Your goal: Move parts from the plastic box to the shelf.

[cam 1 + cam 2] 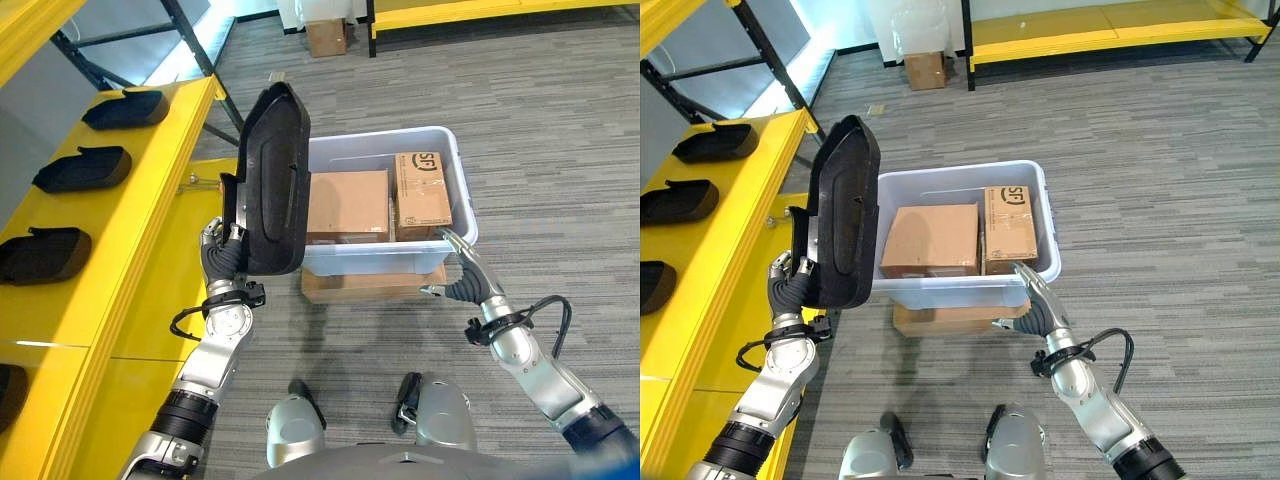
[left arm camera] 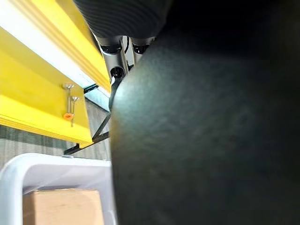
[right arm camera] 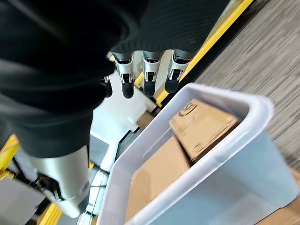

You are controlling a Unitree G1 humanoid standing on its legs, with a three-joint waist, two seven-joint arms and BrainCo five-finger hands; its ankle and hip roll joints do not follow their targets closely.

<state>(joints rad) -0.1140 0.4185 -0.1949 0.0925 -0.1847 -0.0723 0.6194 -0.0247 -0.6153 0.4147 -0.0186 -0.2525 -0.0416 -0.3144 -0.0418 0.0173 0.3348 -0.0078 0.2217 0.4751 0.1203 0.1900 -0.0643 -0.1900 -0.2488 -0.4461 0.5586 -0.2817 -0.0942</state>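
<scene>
Partway through: black part (image 1: pixel 272 180) gripped upright in left hand (image 1: pixel 222 252) beside yellow shelf (image 1: pixel 150 250) already bearing several parts (image 1: pixel 82 168), right hand (image 1: pixel 462 262), fingers straight, by plastic box (image 1: pixel 455 190).

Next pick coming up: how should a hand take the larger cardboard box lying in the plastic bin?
Probably from above, gripping the larger cardboard box across its two free edges. It lies flat in the plastic bin with its top exposed, the smaller box tight against one side, bin walls blocking side approaches. The right hand is nearest.

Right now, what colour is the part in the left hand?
Black; the part shows best in the left eye view.
</scene>
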